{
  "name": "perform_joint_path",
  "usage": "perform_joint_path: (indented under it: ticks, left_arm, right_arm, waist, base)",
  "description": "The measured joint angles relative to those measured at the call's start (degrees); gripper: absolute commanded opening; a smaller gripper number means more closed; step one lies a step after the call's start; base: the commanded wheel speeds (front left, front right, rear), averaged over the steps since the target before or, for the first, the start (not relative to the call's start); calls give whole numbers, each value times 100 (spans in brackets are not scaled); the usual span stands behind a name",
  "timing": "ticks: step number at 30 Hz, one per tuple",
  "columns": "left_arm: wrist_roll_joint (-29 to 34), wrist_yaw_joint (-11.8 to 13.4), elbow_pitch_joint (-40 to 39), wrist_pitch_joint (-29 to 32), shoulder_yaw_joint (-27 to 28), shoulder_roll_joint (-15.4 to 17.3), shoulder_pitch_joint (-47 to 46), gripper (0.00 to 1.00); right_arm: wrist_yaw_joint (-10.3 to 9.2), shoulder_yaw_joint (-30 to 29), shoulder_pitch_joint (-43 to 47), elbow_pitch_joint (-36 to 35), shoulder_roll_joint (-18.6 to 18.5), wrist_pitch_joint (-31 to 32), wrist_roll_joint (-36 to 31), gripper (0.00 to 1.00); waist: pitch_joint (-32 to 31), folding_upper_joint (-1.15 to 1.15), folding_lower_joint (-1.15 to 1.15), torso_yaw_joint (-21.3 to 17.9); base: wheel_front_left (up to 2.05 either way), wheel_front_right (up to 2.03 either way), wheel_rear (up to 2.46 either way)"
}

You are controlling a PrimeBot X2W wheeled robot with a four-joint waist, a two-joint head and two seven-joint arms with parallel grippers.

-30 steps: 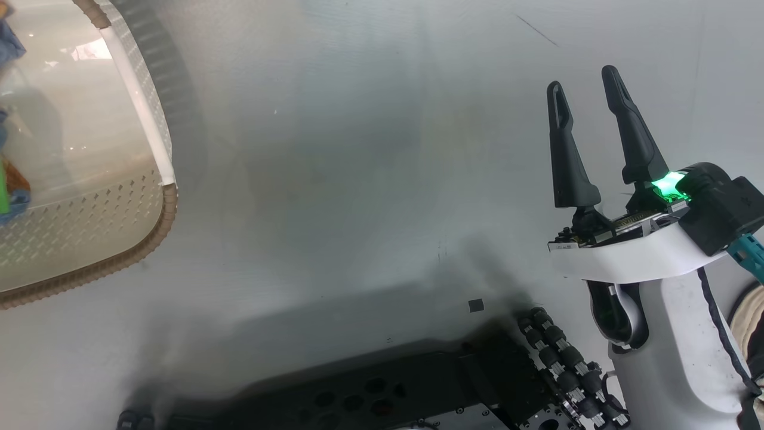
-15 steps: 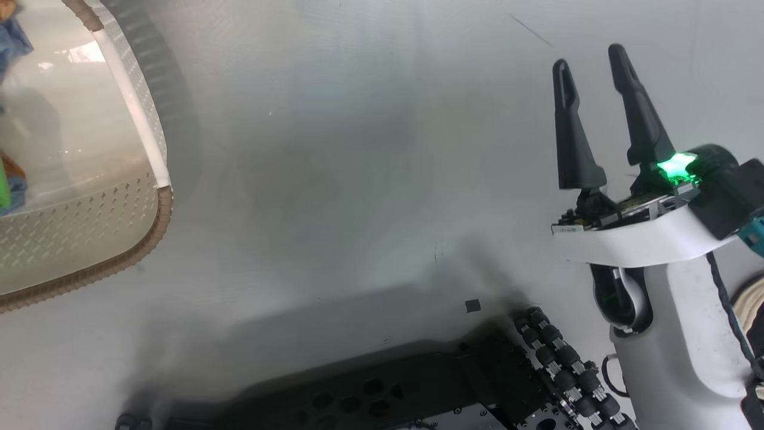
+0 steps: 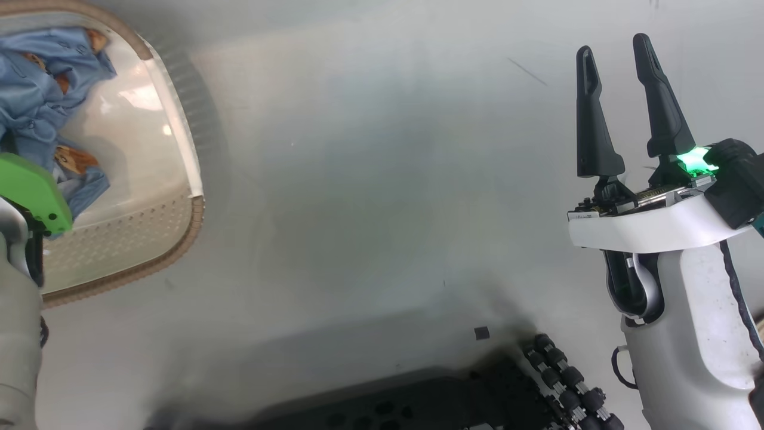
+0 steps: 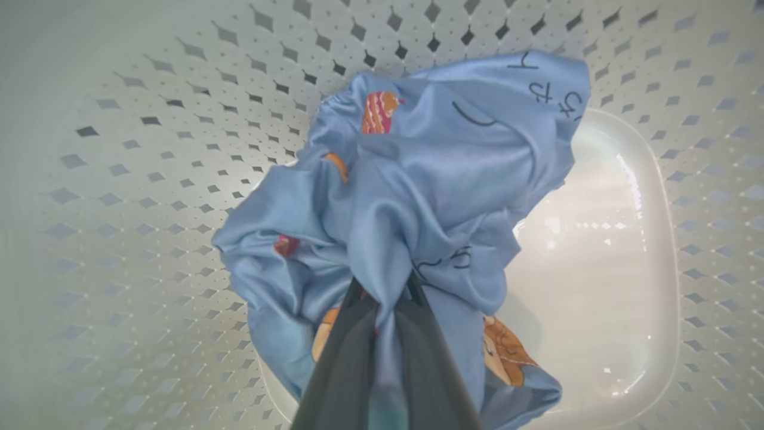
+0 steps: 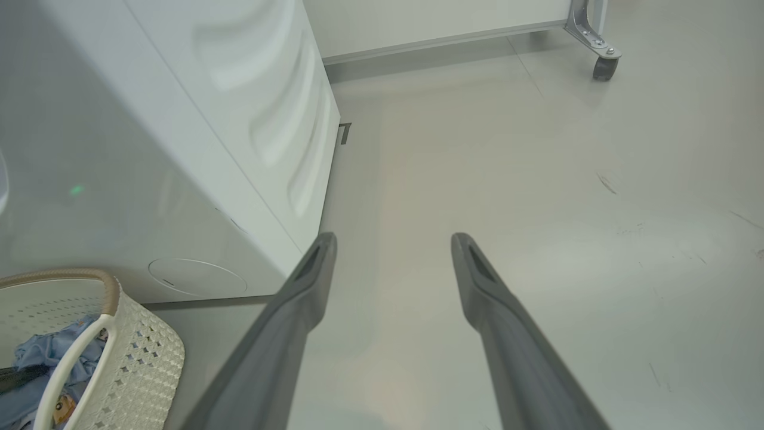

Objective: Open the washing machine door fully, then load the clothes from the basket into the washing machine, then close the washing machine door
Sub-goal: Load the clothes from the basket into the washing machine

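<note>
**Gripping the laundry, ready for the lift**

The left pincer (image 4: 382, 285), two long dark fingers, is clenched on a gathered fold of the clothes (image 4: 430, 167), a crumpled bundle of glossy light blue fabric printed with small orange-brown cartoon figures. The bundle sits within the walls of the basket (image 4: 149, 179), a small cream plastic container with diamond-shaped perforations and a brown woven-look rim. The basket stands on the pale grey floor (image 3: 370, 179) near the front of the big white washing machine (image 5: 149, 119). The right pincer (image 3: 613, 46) is released, its fingers spread above bare floor, well apart from the basket.

The loading step looks to be in hand: the cloth is seized but not yet clear of the basket. Next, the left arm should rise until the trailing fabric clears the rim, then swing toward the drum. A loose hanging end could catch on that rim.
</note>
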Motion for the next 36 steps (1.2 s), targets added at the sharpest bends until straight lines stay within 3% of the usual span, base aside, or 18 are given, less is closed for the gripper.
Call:
perform_joint_path:
  ticks: [6,17,36]
  left_arm:
    - [-220,-247,12,-665,178,-222,77,0]
    - [-431,-415,-81,-688,280,-616,648,0]
    - [-444,-553,-2468,-681,591,-1176,1938,0]
  right_arm:
    - [1,-102,0,120,-3,0,-165,100]
    - [4,-235,44,311,-14,0,-307,100]
    - [5,-447,632,668,-20,0,-367,100]
  waist:
    - [-386,0,0,143]
    - [-1205,0,-1,457]
    - [-2676,0,-1,903]
  base:
    - [0,0,0]
    - [0,0,0]
    - [0,0,0]
